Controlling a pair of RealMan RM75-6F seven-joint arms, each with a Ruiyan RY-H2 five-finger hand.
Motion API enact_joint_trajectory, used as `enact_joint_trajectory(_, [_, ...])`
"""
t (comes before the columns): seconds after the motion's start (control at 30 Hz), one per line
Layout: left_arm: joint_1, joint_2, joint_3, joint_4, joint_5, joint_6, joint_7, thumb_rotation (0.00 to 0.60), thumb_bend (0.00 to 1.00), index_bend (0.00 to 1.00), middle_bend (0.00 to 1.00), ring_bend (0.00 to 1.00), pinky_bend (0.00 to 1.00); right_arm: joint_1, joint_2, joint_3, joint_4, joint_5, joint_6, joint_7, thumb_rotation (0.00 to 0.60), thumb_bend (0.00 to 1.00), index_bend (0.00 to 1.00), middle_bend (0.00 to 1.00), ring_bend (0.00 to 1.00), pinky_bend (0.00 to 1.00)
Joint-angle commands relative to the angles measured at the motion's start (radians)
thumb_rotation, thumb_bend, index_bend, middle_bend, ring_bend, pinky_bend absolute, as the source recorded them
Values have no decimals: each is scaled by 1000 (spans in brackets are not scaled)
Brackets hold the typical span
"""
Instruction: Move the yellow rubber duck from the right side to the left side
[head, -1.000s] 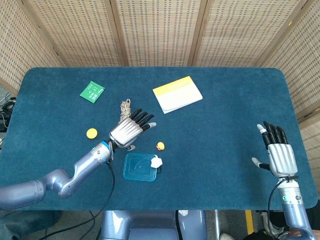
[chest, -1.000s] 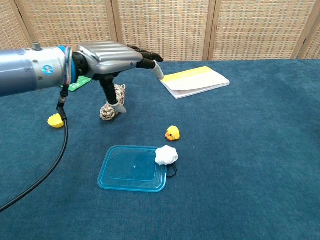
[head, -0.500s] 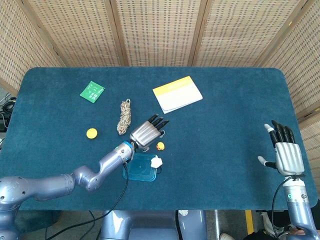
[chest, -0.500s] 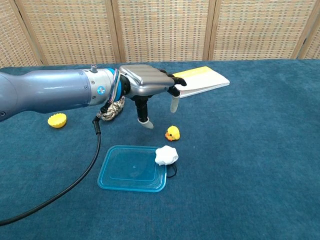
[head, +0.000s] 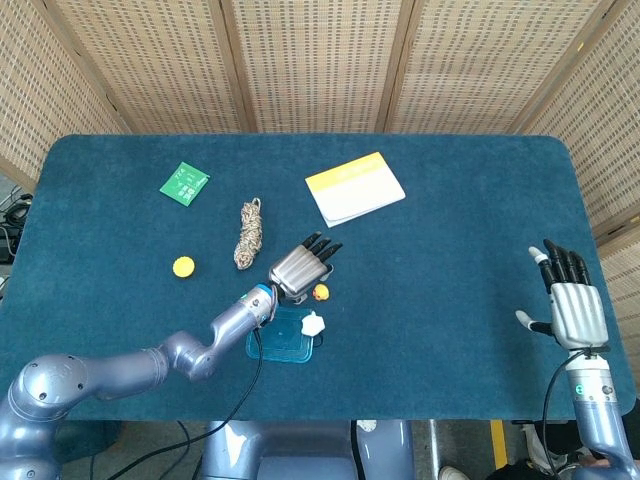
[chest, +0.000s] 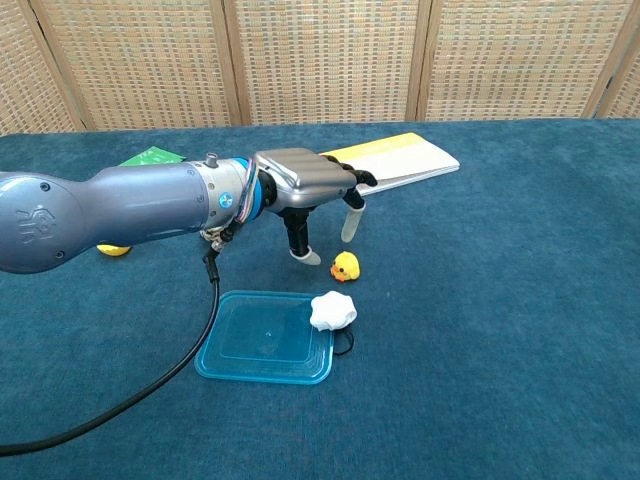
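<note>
The small yellow rubber duck (head: 320, 293) (chest: 345, 267) sits on the blue table near its middle. My left hand (head: 301, 265) (chest: 310, 188) hovers just above and to the left of the duck, palm down, fingers spread, holding nothing. Its thumb tip hangs close beside the duck without touching it. My right hand (head: 568, 305) is far off at the table's right edge, fingers straight and apart, empty; only the head view shows it.
A clear blue lid (chest: 266, 337) with a white crumpled lump (chest: 333, 311) lies in front of the duck. A coiled rope (head: 248, 233), a yellow cap (head: 183, 266), a green card (head: 184, 184) and a yellow-white booklet (head: 354, 188) lie further back.
My left hand has travelled right from over the rope to just above the duck and dropped lower. My right hand shifted slightly towards the table's right edge.
</note>
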Motion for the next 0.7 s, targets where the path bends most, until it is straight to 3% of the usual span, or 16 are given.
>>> enact_joint_trajectory(0.03, [-14, -30, 5, 48, 18, -13, -34, 600, 251, 431, 0, 0, 0, 0, -2, 5, 4, 2, -7, 0, 600, 0, 100, 0, 0, 0])
enact_joint_trajectory(0.7, [-52, -128, 17, 184, 83, -37, -151, 600, 299, 500, 0, 0, 0, -8, -7, 35, 29, 12, -52, 14, 600, 0, 105, 0, 0, 0])
